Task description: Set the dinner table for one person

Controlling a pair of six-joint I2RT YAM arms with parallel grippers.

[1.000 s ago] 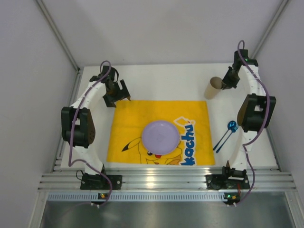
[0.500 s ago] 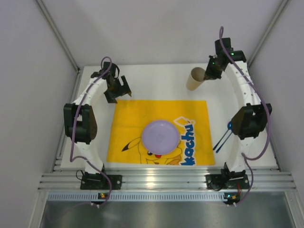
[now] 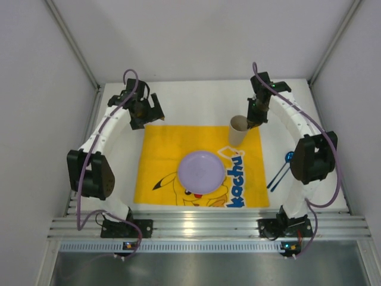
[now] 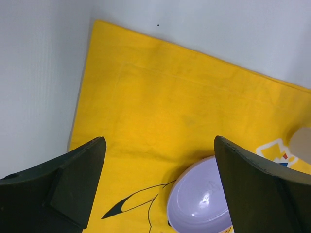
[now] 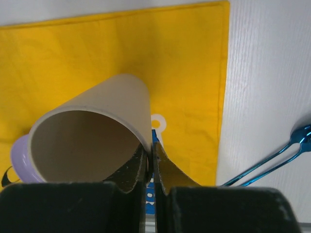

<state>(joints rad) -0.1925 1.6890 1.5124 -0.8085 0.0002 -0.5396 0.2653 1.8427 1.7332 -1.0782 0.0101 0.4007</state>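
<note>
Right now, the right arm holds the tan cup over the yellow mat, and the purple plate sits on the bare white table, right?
No. The purple plate sits on the yellow mat, not on the bare white table, as the top view shows. The rest holds: the right fingers pinch the tan cup by its rim over the mat.

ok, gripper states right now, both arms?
Left gripper: open, holding nothing, above the far left corner of the yellow mat.
Right gripper: shut on the rim of the beige cup.
</note>
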